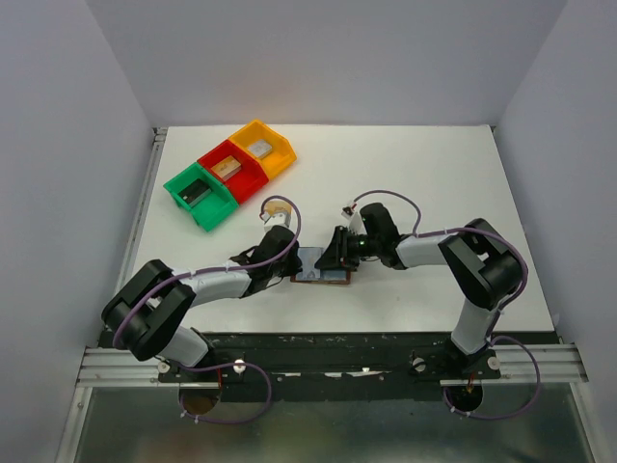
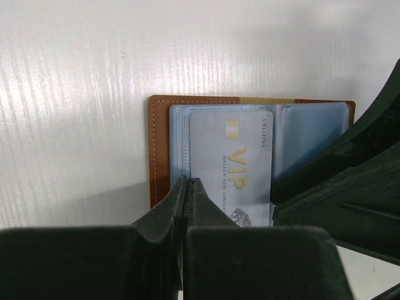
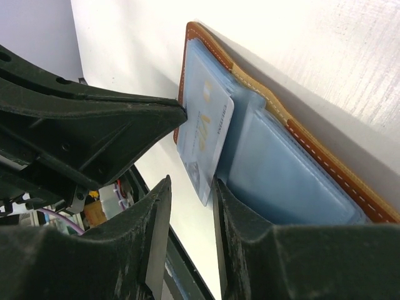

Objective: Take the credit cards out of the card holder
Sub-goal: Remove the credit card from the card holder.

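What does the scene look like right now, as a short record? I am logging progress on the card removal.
card holder: open, lying flat on the table
silvery VIP card: sticking out past the holder's edge
left gripper: jaws shut at the card's long edge; grip unclear
right gripper: jaws apart, card's corner at the gap
bins: three in a row, far left, away from both arms
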`<state>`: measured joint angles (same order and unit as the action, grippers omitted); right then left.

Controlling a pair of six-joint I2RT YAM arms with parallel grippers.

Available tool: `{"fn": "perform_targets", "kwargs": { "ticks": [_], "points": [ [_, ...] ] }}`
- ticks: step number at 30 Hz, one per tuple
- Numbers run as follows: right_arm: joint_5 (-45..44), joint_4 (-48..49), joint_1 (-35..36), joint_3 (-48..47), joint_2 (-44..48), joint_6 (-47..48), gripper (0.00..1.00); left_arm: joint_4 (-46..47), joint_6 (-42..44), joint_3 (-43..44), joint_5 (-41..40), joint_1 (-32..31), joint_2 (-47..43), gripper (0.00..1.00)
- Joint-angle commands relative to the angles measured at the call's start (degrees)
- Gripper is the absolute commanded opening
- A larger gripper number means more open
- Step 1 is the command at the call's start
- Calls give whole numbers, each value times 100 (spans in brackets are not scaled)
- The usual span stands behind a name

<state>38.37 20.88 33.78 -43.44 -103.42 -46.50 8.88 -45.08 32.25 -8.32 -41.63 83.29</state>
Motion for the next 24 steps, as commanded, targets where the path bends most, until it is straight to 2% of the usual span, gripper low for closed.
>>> {"fn": "perform_targets", "kwargs": {
  "ticks": [1, 24],
  "points": [
    [145, 65, 6, -156, -179, 36, 41, -247, 8, -140, 164, -3, 232, 5],
    [-137, -515, 6, -358, -302, 370, 44, -203, -89, -289, 137, -12, 91, 4]
  ]
}}
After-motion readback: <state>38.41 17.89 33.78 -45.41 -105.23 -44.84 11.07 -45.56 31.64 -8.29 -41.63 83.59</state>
